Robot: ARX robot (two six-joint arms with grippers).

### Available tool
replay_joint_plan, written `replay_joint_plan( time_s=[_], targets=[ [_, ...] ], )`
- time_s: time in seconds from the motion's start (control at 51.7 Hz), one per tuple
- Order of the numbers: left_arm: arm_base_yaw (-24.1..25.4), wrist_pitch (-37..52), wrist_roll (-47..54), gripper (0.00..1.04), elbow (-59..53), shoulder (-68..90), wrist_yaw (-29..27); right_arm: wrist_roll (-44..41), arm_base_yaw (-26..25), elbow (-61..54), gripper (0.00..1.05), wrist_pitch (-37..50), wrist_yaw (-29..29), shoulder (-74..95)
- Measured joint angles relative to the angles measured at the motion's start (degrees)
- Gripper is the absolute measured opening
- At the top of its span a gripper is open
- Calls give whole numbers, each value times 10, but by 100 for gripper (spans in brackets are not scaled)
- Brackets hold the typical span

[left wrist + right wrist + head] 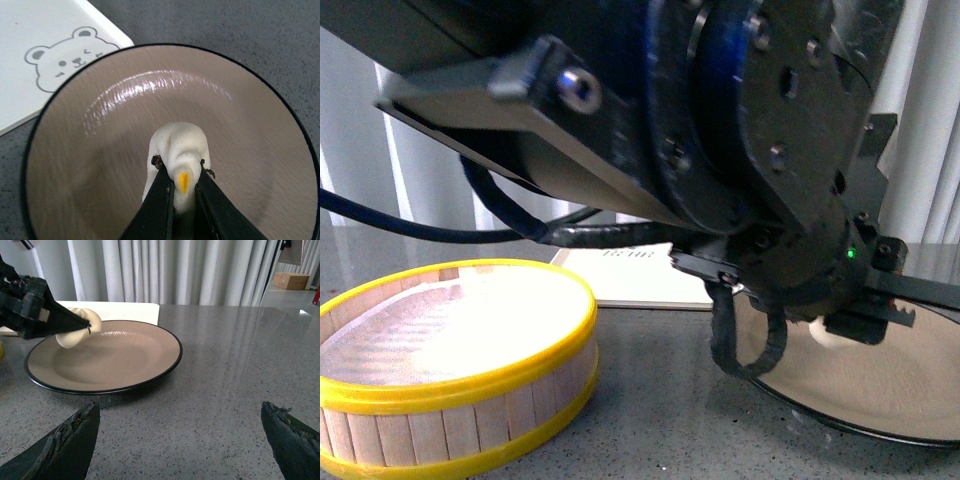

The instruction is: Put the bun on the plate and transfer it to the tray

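Note:
My left gripper (183,172) is shut on the cream-white bun (177,147), squeezing it so its yellow dot sits between the fingers. It holds the bun just over the taupe-brown plate (100,165) with the black rim. In the right wrist view the bun (80,329) hangs over the plate (115,362) near its far left part, pinched by the left gripper (85,326). The front view shows the bun (825,332) under the left arm, above the plate (900,385). The cream tray (45,55) with a bear drawing lies beside the plate. My right gripper (180,440) is open over bare table, short of the plate.
A yellow-rimmed wooden steamer basket (450,370) stands at the front left. The tray (640,275) lies behind it, next to the plate. White curtains (175,270) hang past the grey speckled table (240,370). A cardboard box (294,280) sits far off.

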Motion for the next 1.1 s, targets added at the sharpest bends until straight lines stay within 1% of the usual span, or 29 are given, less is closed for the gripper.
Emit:
replay_joint_plan(
  time_s=[0.174, 0.271, 0.697, 0.813, 0.91, 0.968, 1.006, 1.103],
  targets=[
    [-16, -18, 1, 5, 21, 29, -7, 0, 0, 0, 96, 0, 0, 0],
    [-22, -24, 2, 5, 35, 43, -20, 0, 0, 0, 96, 0, 0, 0],
    [-35, -37, 12, 6, 80, 90, -38, 0, 0, 0, 96, 0, 0, 0],
    [-36, -41, 12, 28, 91, 99, -40, 0, 0, 0, 96, 0, 0, 0],
    [-37, -42, 13, 39, 95, 101, -43, 0, 0, 0, 96, 0, 0, 0],
    [-38, -42, 12, 48, 96, 101, -43, 0, 0, 0, 96, 0, 0, 0],
    [-39, -42, 12, 51, 96, 101, -43, 0, 0, 0, 96, 0, 0, 0],
    [-39, -42, 10, 66, 96, 101, -42, 0, 0, 0, 96, 0, 0, 0]
  ],
)
